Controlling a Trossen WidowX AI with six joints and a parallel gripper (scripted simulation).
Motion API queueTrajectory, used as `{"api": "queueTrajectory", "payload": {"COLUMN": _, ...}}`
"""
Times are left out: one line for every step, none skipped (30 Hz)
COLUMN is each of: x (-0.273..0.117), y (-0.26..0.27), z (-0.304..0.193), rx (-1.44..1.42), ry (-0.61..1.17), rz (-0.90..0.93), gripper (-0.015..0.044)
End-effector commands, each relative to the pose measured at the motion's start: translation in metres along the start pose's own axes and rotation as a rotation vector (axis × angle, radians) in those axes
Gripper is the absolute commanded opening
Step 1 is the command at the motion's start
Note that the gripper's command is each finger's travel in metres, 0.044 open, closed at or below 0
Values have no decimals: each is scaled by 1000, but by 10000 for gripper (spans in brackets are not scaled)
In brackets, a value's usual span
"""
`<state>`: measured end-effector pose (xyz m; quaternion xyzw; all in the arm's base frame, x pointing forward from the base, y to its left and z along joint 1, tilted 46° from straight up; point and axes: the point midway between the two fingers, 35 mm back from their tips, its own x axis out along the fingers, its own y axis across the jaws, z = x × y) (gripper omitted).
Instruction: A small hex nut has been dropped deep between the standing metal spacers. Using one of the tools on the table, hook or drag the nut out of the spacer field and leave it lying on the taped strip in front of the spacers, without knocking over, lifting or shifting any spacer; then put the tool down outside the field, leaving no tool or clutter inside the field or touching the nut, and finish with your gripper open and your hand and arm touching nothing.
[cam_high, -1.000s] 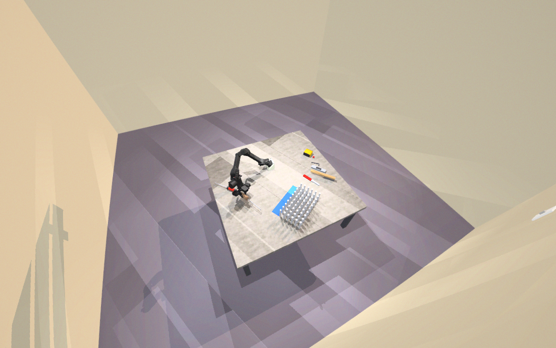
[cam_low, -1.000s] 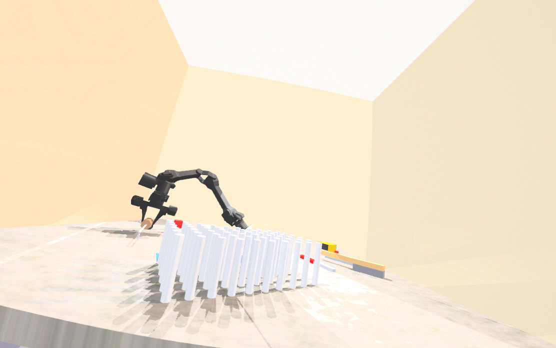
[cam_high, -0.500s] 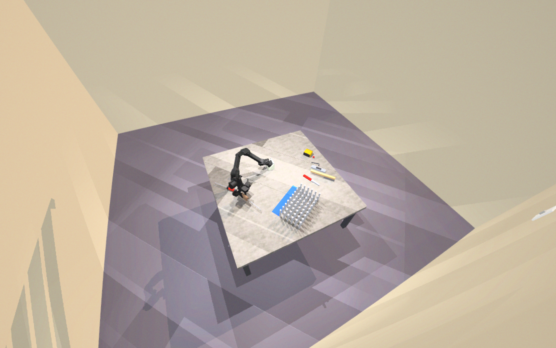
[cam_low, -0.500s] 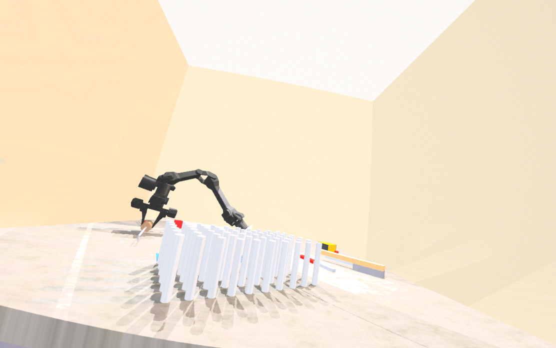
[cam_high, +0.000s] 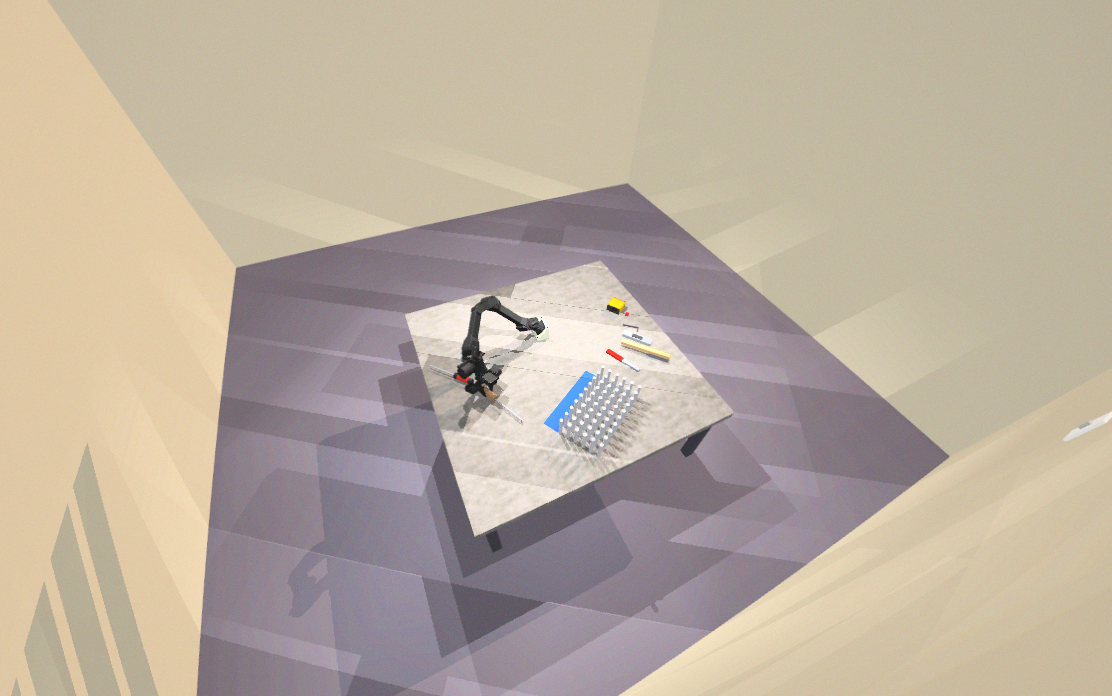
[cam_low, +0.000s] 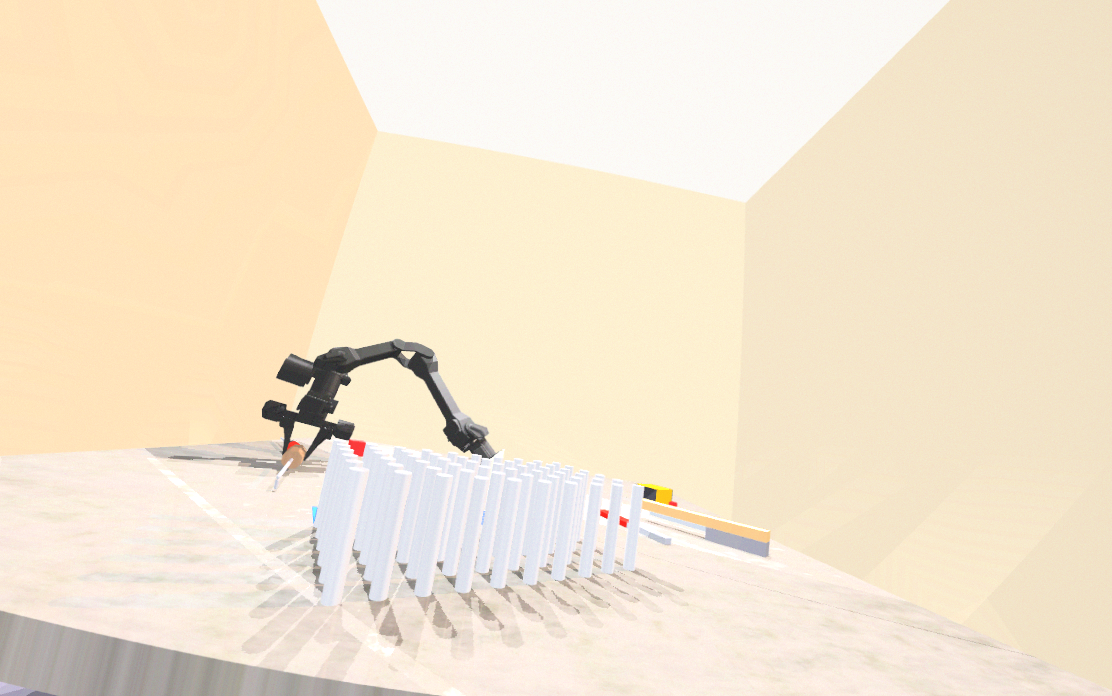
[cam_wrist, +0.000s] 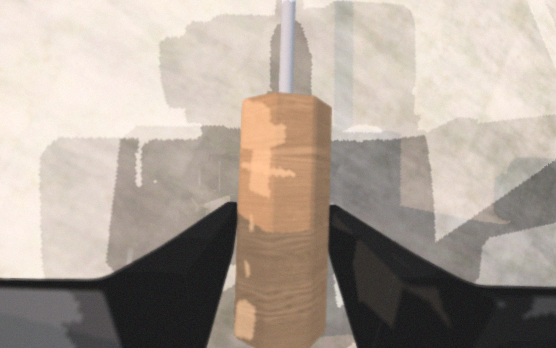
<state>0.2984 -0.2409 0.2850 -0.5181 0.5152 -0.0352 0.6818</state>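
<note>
My gripper is shut on the wooden handle of a tool with a thin metal shaft. It is on the arm's side of the spacer field, outside it; the shaft points away from the hand, and how far its tip is above the table is hard to tell. The metal spacers stand upright in rows. The blue taped strip lies along their near side. I cannot make out the hex nut; the spacers hide much of the field.
A red-handled tool lies beneath the arm. Another red-handled tool, a yellow bar, a grey knife-like item, a small dark bent piece and a yellow-black block lie beyond the field's side.
</note>
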Motion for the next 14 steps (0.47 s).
{"api": "queueTrajectory", "payload": {"x": 0, "y": 0, "z": 0, "rx": 0, "ry": 0, "rz": 0, "gripper": 79}}
{"api": "queueTrajectory", "payload": {"x": 0, "y": 0, "z": 0, "rx": 0, "ry": 0, "rz": 0, "gripper": 105}}
{"api": "queueTrajectory", "payload": {"x": 0, "y": 0, "z": 0, "rx": 0, "ry": 0, "rz": 0, "gripper": 131}}
{"api": "queueTrajectory", "payload": {"x": 0, "y": 0, "z": 0, "rx": 0, "ry": 0, "rz": 0, "gripper": 157}}
{"api": "queueTrajectory", "payload": {"x": 0, "y": 0, "z": 0, "rx": 0, "ry": 0, "rz": 0, "gripper": 184}}
{"api": "queueTrajectory", "payload": {"x": 0, "y": 0, "z": 0, "rx": 0, "ry": 0, "rz": 0, "gripper": 210}}
{"api": "queueTrajectory", "payload": {"x": 0, "y": 0, "z": 0, "rx": 0, "ry": 0, "rz": 0, "gripper": 236}}
{"api": "queueTrajectory", "payload": {"x": 0, "y": 0, "z": 0, "rx": 0, "ry": 0, "rz": 0, "gripper": 263}}
{"api": "queueTrajectory", "payload": {"x": 0, "y": 0, "z": 0, "rx": 0, "ry": 0, "rz": 0, "gripper": 289}}
{"api": "queueTrajectory", "payload": {"x": 0, "y": 0, "z": 0, "rx": 0, "ry": 0, "rz": 0, "gripper": 315}}
{"api": "queueTrajectory", "payload": {"x": 0, "y": 0, "z": 0, "rx": 0, "ry": 0, "rz": 0, "gripper": 341}}
{"api": "queueTrajectory", "payload": {"x": 0, "y": 0, "z": 0, "rx": 0, "ry": 0, "rz": 0, "gripper": 368}}
{"api": "queueTrajectory", "payload": {"x": 0, "y": 0, "z": 0, "rx": 0, "ry": 0, "rz": 0, "gripper": 394}}
{"api": "queueTrajectory", "payload": {"x": 0, "y": 0, "z": 0, "rx": 0, "ry": 0, "rz": 0, "gripper": 420}}
